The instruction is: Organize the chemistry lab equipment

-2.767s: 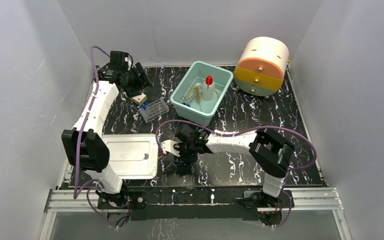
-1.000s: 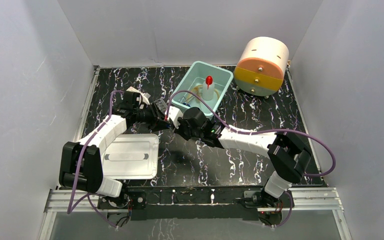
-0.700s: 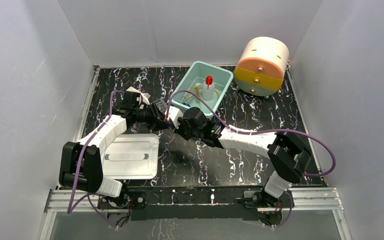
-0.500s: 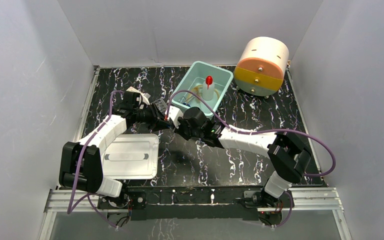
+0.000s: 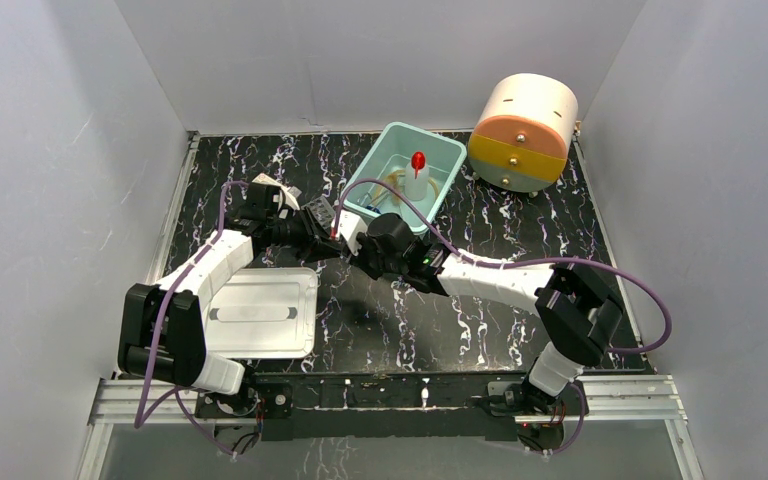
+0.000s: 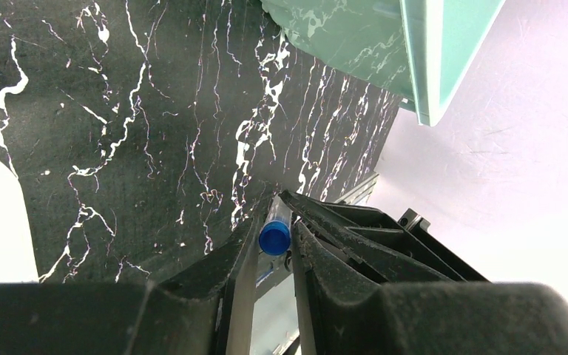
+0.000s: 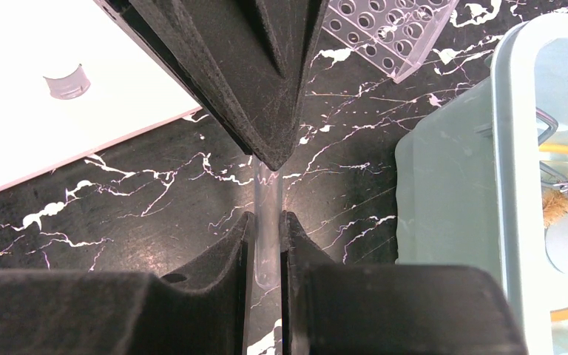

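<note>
A thin blue-capped tube (image 6: 274, 235) is held level above the mat between both grippers. My left gripper (image 6: 275, 211) is shut on its capped end. My right gripper (image 7: 266, 222) is shut on its clear rounded end (image 7: 266, 248). In the top view the two grippers meet tip to tip, left (image 5: 320, 228) and right (image 5: 348, 236), just left of the teal bin (image 5: 450, 152). The grey tube rack (image 7: 388, 33) lies behind them, partly hidden in the top view (image 5: 317, 211). The red-nozzled wash bottle (image 5: 417, 178) and tan tubing (image 5: 392, 186) are in the bin.
A white tray (image 5: 260, 312) lies at the front left. A round cream and orange drum (image 5: 523, 130) stands at the back right. A small white box (image 5: 272, 190) sits behind the left arm.
Since 2.8 s ago both arms have swung to the middle and met on the tube. Over the last second they have hardly moved.
</note>
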Controlling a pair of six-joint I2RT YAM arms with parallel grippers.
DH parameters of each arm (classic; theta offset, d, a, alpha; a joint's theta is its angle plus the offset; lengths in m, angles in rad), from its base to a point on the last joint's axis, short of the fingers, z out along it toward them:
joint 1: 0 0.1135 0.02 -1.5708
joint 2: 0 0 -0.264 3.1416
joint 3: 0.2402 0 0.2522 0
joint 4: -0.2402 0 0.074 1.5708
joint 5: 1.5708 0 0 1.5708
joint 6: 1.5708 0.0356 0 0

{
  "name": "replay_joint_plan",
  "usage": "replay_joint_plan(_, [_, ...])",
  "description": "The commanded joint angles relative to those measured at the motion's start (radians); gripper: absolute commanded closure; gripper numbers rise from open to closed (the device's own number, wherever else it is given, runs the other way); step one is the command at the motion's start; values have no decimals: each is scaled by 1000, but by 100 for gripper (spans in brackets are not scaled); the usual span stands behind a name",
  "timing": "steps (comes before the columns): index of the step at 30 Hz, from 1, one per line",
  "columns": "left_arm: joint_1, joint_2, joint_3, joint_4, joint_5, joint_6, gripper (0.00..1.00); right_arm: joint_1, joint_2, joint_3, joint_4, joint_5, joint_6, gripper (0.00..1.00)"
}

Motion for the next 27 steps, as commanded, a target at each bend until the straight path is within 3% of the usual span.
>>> replay_joint_plan(1, [-2,-28,2,-6,24,-8,80,-5,-16,42,48,-9,14,79])
replay_joint_plan(4, [-1,-30,2,1,30,-14,88,-4,-15,43,47,-9,14,78])
replay_joint_plan(6, [-2,-33,4,0,25,-11,91,-5,-14,43,48,-9,19,73])
replay_joint_plan(8, [-1,-47,39,-49,-53,17,92,-5,-43,14,77,-52,39,46])
replay_joint_plan(9, [-1,-53,68,-93,-112,42,92,-5,-55,11,71,-81,40,43])
replay_joint_plan(17, [-1,-6,451,-521,-642,253,91,-10,-170,-8,-4,-78,60,42])
replay_joint_plan(27, [-11,1,483,-540,-888,293,91,-12,-185,-27,-19,-52,90,42])
